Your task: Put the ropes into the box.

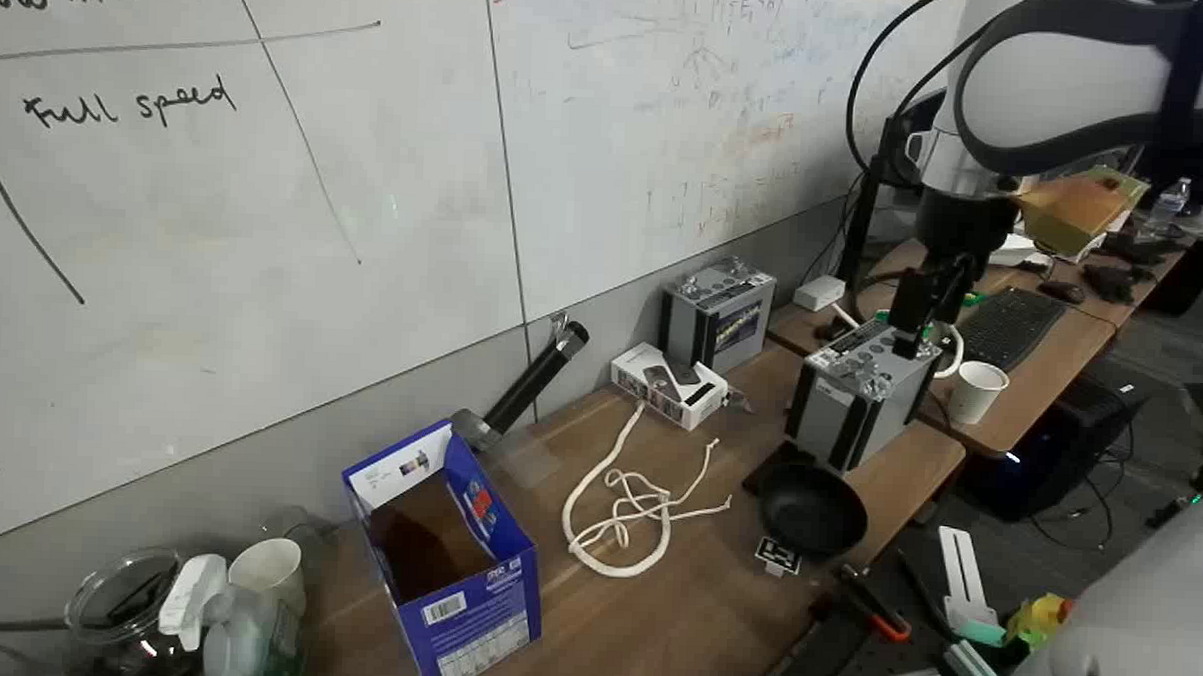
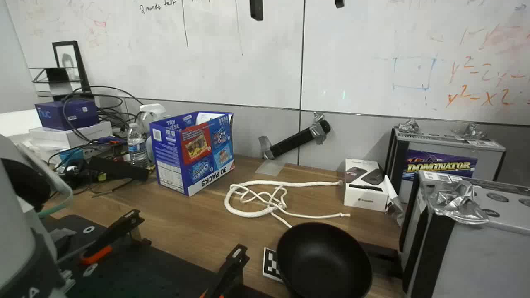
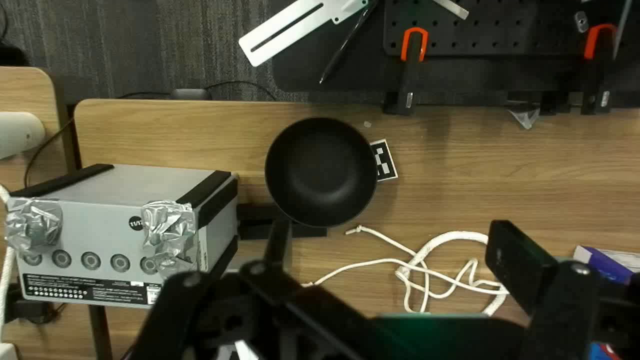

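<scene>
in an exterior view, near left: blue 30-pack carton [image 1: 482, 614] | right of it, apart: white rope [image 1: 666, 505], loose loops on desk [image 1: 611, 639], thick tail pointing far | far right, higher: gripper [image 1: 925, 329], jaws wide apart, nothing held | rope left and below; reach likely left-down

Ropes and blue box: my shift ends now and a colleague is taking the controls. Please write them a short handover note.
Gripper: open, holding nothing, raised well above the table.
Ropes: in loose loops on the table, between the blue box and the black bowl; a thick and a thin length look tangled together.
Blue box: upright on the table, top open.
Done: nothing placed, as far as the views show; no rope is visible inside.
Left: grip the ropes, lift, carry them over the blue box, lower and release. They may come up as one, but watch for trailing ends.
</scene>
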`<state>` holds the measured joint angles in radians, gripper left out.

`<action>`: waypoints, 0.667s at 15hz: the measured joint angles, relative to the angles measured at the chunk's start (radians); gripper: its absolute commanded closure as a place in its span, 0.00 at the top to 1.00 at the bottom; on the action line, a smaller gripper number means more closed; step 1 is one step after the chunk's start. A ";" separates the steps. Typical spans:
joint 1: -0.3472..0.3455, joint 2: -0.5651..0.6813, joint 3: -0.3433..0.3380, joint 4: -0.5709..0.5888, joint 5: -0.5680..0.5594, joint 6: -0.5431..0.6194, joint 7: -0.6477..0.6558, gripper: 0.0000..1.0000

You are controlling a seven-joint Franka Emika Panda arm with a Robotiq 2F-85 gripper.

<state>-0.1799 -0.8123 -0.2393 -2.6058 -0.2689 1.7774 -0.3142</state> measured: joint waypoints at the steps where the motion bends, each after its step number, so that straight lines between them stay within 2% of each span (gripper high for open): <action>1: 0.000 -0.001 0.000 0.005 0.000 0.000 0.000 1.00; 10: 0.000 0.004 -0.005 0.002 0.000 0.002 0.001 1.00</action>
<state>-0.1799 -0.8082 -0.2441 -2.6034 -0.2689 1.7798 -0.3128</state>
